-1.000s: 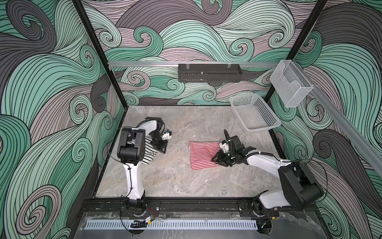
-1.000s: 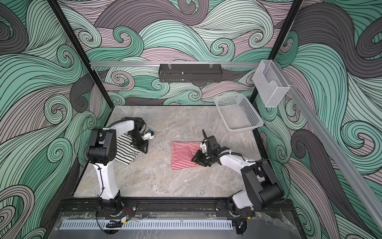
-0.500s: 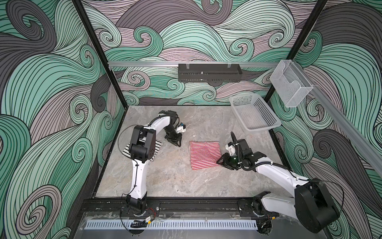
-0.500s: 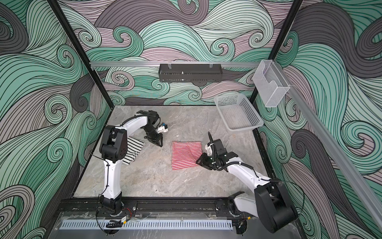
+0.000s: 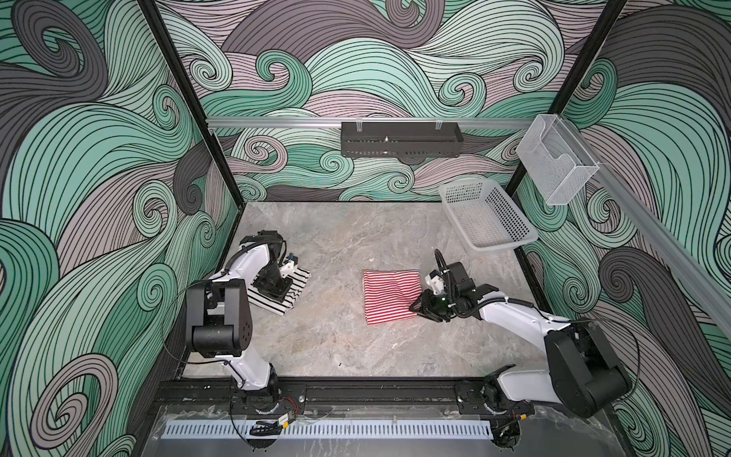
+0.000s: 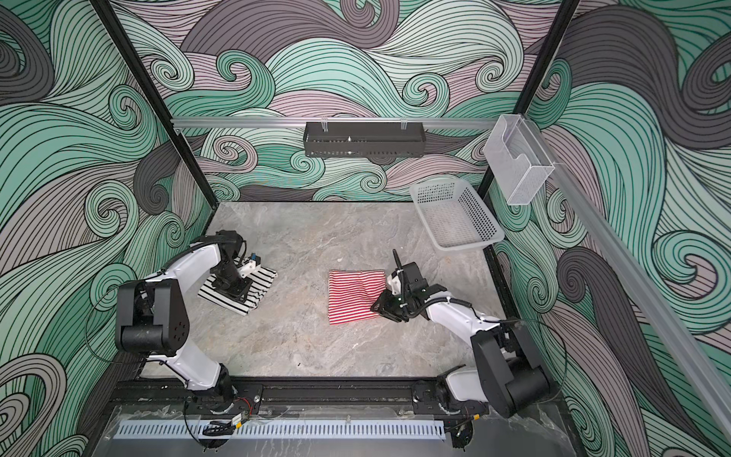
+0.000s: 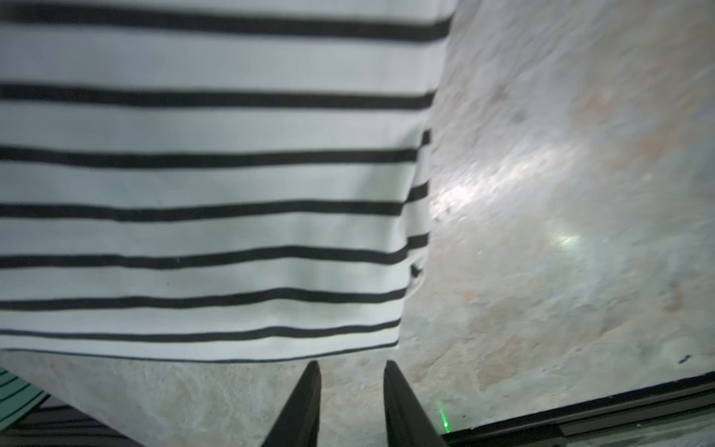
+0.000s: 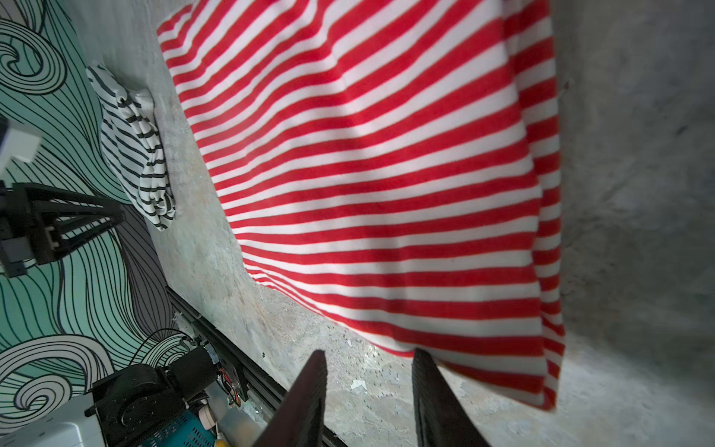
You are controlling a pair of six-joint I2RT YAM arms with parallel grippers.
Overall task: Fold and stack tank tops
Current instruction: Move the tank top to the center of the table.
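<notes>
The folded red-and-white tank top (image 5: 389, 294) (image 6: 354, 294) (image 8: 367, 174) lies flat at the middle of the table. My right gripper (image 5: 415, 306) (image 6: 375, 306) (image 8: 369, 360) is low at its right edge. Its jaws stand a little apart with only bare table between them, and one fingertip (image 8: 421, 360) is at the hem. The folded black-and-white tank top (image 5: 296, 281) (image 6: 263, 287) (image 7: 212, 174) (image 8: 135, 143) lies at the left. My left gripper (image 5: 275, 292) (image 6: 239, 292) (image 7: 352, 365) hangs over it, partly hiding it. That gripper is open and empty, with its tips just past the top's edge.
A white perforated basket (image 5: 514, 219) (image 6: 480, 217) stands tilted at the back right corner. A black tray (image 5: 399, 138) and a clear holder (image 5: 553, 162) hang on the wall rails. A black rail (image 5: 356, 389) runs along the table's front edge.
My left gripper swung out toward the table's middle, then came back over the black-and-white top. My right gripper drew back slightly from the red top's edge and returned to it.
</notes>
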